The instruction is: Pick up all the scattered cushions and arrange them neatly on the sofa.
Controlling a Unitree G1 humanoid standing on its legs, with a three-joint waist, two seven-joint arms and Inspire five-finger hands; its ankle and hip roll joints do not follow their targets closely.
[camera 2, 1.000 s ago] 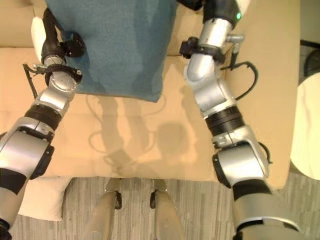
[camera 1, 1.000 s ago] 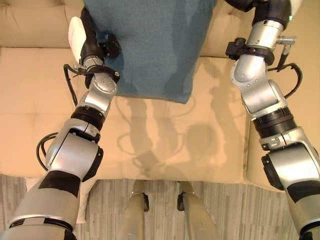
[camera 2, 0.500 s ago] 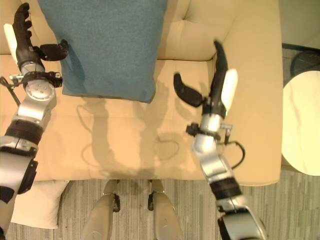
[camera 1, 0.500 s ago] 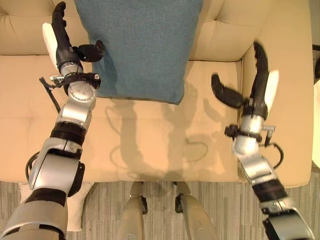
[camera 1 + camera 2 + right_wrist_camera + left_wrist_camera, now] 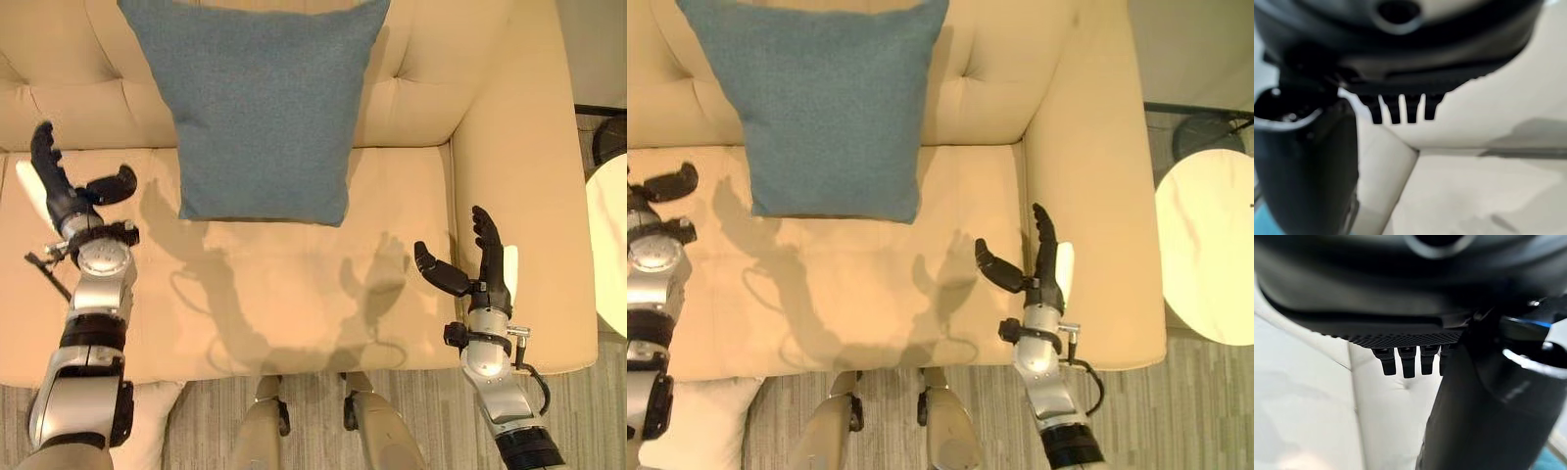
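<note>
Blue cushion (image 5: 257,108) upright against sofa (image 5: 421,69) back, top centre, well apart from spread left hand (image 5: 61,191) and right hand (image 5: 482,269).

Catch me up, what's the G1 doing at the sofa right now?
It's tidying cushions. A teal cushion stands propped against the beige sofa's backrest, and neither hand touches it. The left hand and the right hand hover open over the seat, one on each side. A white cushion lies on the floor by the sofa's front, not yet picked up.
</note>
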